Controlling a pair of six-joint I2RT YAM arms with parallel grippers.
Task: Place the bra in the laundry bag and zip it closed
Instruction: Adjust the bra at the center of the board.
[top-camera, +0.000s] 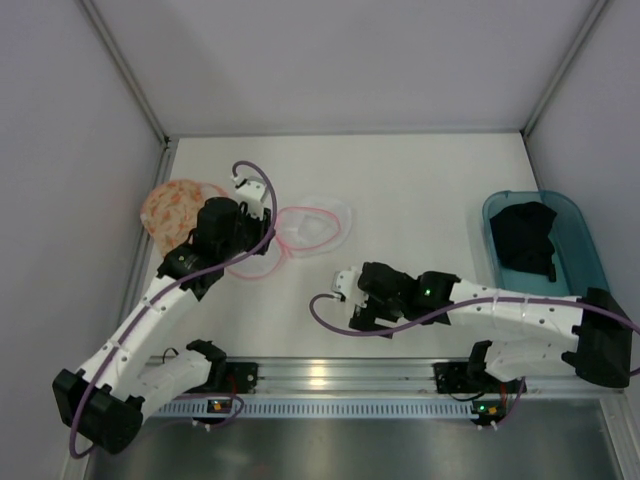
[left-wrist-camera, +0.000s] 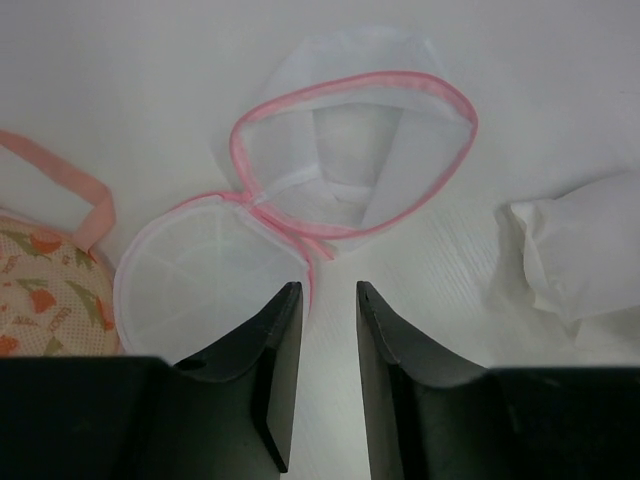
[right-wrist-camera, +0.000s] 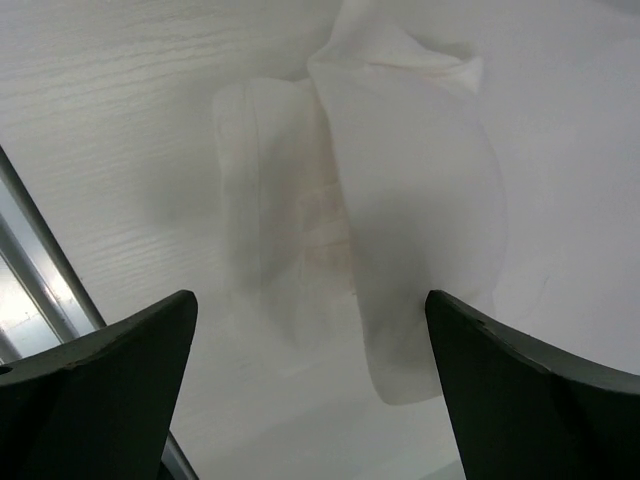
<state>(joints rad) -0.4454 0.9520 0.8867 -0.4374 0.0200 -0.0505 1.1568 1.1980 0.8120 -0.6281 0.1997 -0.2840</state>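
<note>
A black cloth (top-camera: 525, 238) lies crumpled inside the teal tub (top-camera: 590, 262) at the right. The bra, cream with an orange print, lies flat at the far left; its edge and pink strap show in the left wrist view (left-wrist-camera: 45, 300). My left gripper (top-camera: 250, 245) hovers just right of the bra, over the white laundry bag; its jaws (left-wrist-camera: 330, 285) stand a little apart with nothing between them. In the middle of the table my right gripper (top-camera: 358, 298) is wide open (right-wrist-camera: 310, 300) over a white cloth, holding nothing.
The small white mesh laundry bag with a pink rim (top-camera: 318, 225) lies open in two halves ahead of the left gripper (left-wrist-camera: 350, 150). A folded white cloth (right-wrist-camera: 400, 200) lies on the table under the right gripper (left-wrist-camera: 575, 255). An aluminium rail (top-camera: 340, 375) runs along the near edge.
</note>
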